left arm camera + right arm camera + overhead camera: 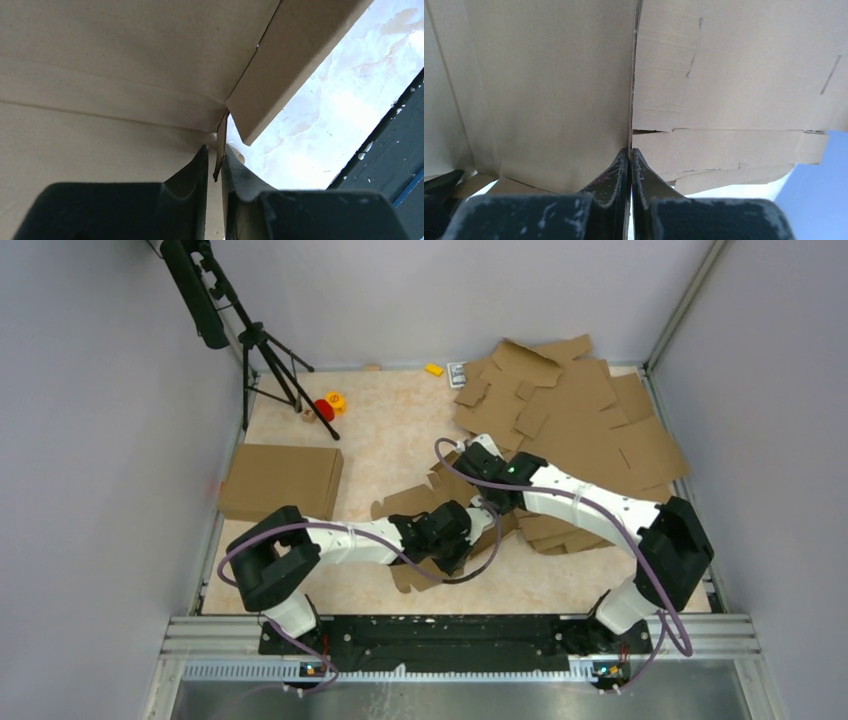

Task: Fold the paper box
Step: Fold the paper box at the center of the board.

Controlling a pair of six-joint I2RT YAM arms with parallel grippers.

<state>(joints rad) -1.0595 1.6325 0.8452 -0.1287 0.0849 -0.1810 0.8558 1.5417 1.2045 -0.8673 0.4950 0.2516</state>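
We are looking down at the paper box [405, 502], a plain brown cardboard blank that is lying in the middle of the tabletop [380, 420], right between the two arms. Much of it is hiding under the wrists. Notched flaps are poking out toward the left and toward the near edge, and its outline is looking ragged with tabs and cut-outs.

From the left wrist we are seeing pale brown panels meeting at soft creases, with a clean cut separating one flap that is angling away from the rest. The left claw [215, 150] is standing narrow, and the thin dark edge of a flap is sitting between its fingers [187, 180].

From the right wrist, a broad upright panel is filling the left half of the view, its edge running straight down into the right claw [630, 151]. That claw is pinching tight on the edge, with no gap showing.

Off to the far right, a loose heap of flat cardboard sheets [580, 410] is spreading over the tabletop, and a closed cardboard carton [282, 480] is sitting at the left edge.
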